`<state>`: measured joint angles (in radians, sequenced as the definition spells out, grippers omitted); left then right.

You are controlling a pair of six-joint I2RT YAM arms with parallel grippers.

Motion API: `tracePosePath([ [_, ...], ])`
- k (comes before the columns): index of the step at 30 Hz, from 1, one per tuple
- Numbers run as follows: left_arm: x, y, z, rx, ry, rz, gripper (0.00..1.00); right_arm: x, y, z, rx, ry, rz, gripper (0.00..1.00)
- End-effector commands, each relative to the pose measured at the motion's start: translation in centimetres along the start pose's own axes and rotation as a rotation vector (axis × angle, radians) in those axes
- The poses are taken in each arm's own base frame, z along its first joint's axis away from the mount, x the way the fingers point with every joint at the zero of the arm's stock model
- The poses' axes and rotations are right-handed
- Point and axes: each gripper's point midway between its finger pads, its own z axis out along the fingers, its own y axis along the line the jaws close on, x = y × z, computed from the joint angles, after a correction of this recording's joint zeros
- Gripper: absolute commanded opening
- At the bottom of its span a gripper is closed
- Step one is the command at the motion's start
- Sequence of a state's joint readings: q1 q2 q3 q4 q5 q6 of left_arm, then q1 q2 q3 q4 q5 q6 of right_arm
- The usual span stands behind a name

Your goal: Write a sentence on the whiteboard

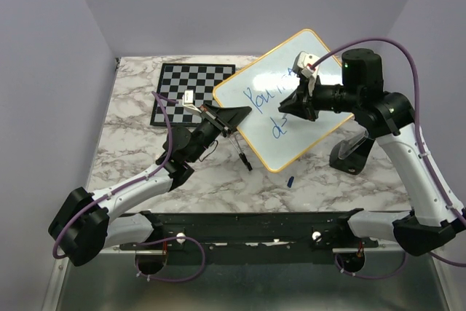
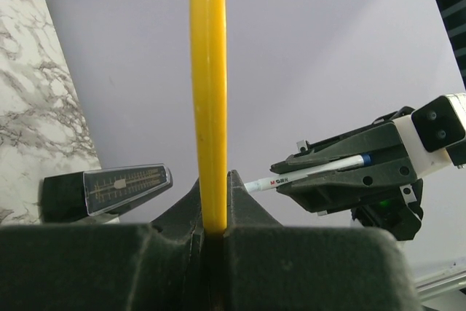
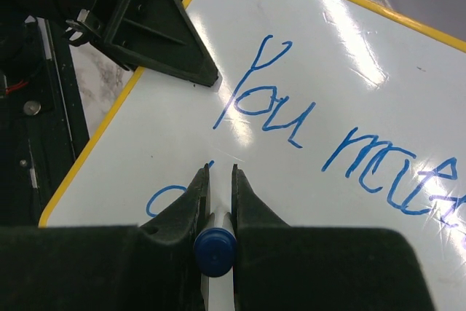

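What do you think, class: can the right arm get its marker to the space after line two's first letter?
Probably yes. The right gripper holds the marker beside that letter on the whiteboard, a stroke of the next letter is already there, and the left gripper clamps only the frame.

A white marble-patterned table with grey veins fills the middle of the top view, boxed in by plain pale lavender walls: a back wall across the upper frame, a left wall and a right wall slanting down either side. A black rail runs along the table's near edge, with a brushed metal surface below it at the bottom of the frame. Light is soft and even, shadows faint
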<state>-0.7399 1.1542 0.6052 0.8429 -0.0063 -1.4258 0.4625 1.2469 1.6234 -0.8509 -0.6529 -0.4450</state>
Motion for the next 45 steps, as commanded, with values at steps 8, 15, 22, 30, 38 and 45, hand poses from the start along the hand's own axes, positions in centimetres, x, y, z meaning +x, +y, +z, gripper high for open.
tracePosePath([
  [8,-1.7,-9.3,-1.0,0.318,-0.047,-0.067,0.0,0.9,3.1,-0.8,-0.123,0.002,0.022,0.01],
  [15,-1.9,-9.2,-1.1,0.316,-0.051,-0.063,0.0,2.6,2.5,-1.7,-0.037,0.05,0.025,0.01],
  [22,-1.9,-9.2,-1.0,0.316,-0.05,-0.068,0.0,0.4,-0.7,-2.8,0.103,0.01,0.012,0.0],
  [30,-1.9,-9.4,-1.3,0.32,-0.05,-0.065,0.0,-0.6,-0.7,-1.8,0.047,-0.023,0.028,0.01],
  [38,-1.9,-9.5,-1.2,0.322,-0.052,-0.065,0.0,0.9,-1.4,-1.6,0.089,0.018,0.054,0.01],
  [45,-2.0,-9.6,-1.3,0.323,-0.053,-0.065,0.0,0.2,-4.3,-2.6,0.223,0.026,0.029,0.01],
])
